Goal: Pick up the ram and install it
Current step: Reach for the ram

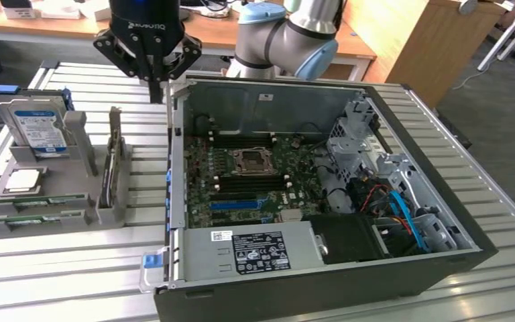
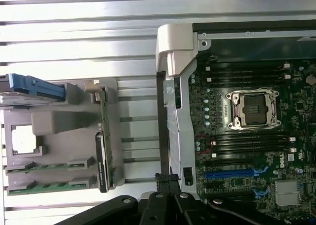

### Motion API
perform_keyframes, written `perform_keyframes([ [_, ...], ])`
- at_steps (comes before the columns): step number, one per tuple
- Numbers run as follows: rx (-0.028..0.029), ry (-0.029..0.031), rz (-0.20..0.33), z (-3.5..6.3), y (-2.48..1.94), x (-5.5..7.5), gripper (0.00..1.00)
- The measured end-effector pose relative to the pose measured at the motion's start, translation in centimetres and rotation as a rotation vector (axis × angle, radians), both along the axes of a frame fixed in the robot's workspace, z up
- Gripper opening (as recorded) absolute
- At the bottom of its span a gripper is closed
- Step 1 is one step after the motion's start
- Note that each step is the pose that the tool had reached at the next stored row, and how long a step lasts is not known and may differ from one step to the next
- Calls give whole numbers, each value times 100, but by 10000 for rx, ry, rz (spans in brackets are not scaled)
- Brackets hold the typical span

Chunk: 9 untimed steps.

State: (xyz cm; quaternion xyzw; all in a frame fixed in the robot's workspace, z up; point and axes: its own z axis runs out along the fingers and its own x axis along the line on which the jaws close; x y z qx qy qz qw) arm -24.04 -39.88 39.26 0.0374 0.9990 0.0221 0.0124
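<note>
Your pincer (image 1: 156, 97) hangs shut and empty over the bench (image 1: 78, 275) between tray (image 1: 115, 216) and computer case (image 1: 329, 298). The ram (image 1: 38, 199) lies in the tray's farthest corner from it, toward the exterior view's left, lengthwise across that view.

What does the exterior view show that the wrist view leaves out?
Exterior view: the arm's grey-and-blue joints, the power supply with its label, blue cables and the wooden desk behind. Wrist view: a straight-down look past the shut gripper, holding nothing, beside the case's wall. Both: the gripper, the grey tray with green memory sticks, and the processor socket.
</note>
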Motion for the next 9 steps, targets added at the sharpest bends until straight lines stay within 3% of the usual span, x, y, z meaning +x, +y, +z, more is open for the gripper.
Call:
perform_keyframes([
  [9, -1, 1, 0, -1, 0, -213, 11],
])
